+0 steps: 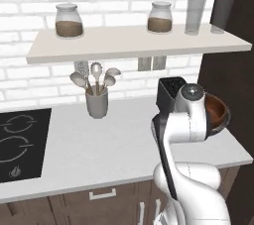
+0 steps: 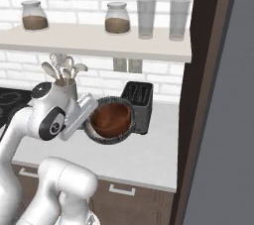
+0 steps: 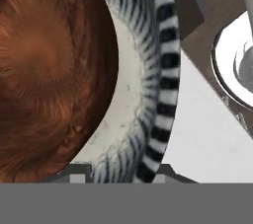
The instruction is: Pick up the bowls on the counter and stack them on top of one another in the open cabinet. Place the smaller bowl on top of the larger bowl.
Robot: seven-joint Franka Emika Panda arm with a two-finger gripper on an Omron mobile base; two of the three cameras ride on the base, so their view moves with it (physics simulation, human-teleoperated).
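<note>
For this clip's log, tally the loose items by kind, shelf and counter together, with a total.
Bowls: 2, the brown bowl nested in the ribbed bowl
Jars: 2
Glasses: 2
Toasters: 1
Utensil cups: 1
Total: 8

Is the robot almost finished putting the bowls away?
Partly. The small glossy reddish-brown bowl already sits inside the wider dark ribbed bowl, so stacking looks done. The claw seems to be carrying both above the light-grey counter. Still left: setting them on the pale shelf.
</note>
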